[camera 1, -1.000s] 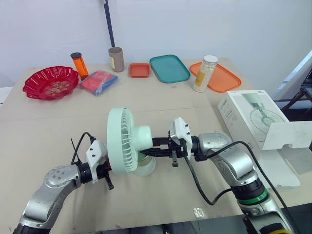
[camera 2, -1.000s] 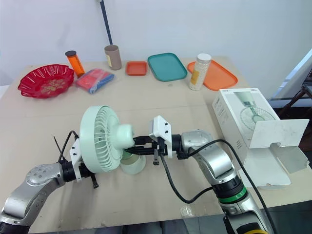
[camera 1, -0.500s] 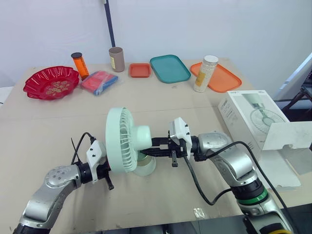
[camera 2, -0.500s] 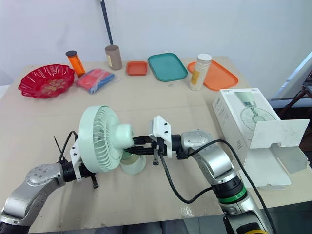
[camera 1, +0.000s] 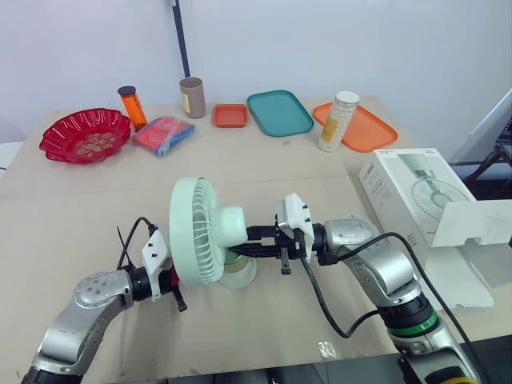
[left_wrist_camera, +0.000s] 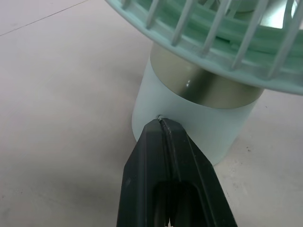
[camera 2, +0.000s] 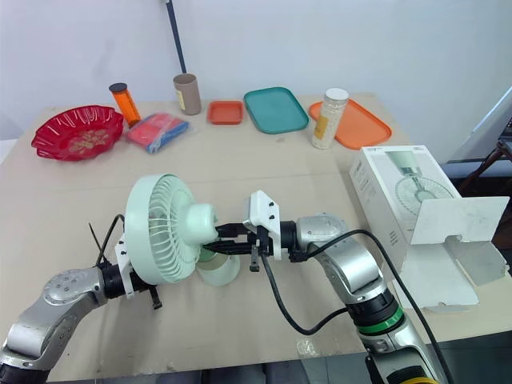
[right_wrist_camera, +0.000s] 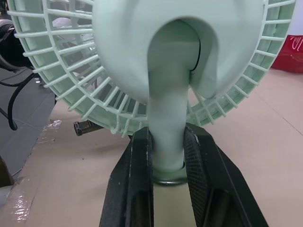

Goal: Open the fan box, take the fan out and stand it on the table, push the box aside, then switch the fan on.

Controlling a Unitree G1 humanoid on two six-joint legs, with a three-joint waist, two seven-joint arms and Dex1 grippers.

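Right pincer (right_wrist_camera: 166,136): clenched on fan (camera 1: 200,240) stem (right_wrist_camera: 165,104).
Left pincer (left_wrist_camera: 161,124): clenched empty, tip against base (left_wrist_camera: 189,118).
Fan: upright on surface (camera 1: 96,208), between them.
Handling: likely light, top-heavy, stiff plastic; hold stem, not grille (right_wrist_camera: 71,94).

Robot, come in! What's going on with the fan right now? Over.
Right gripper shut on fan stem. Left gripper shut, tips at fan base. Fan upright on table. Box off to the right, out of the way.
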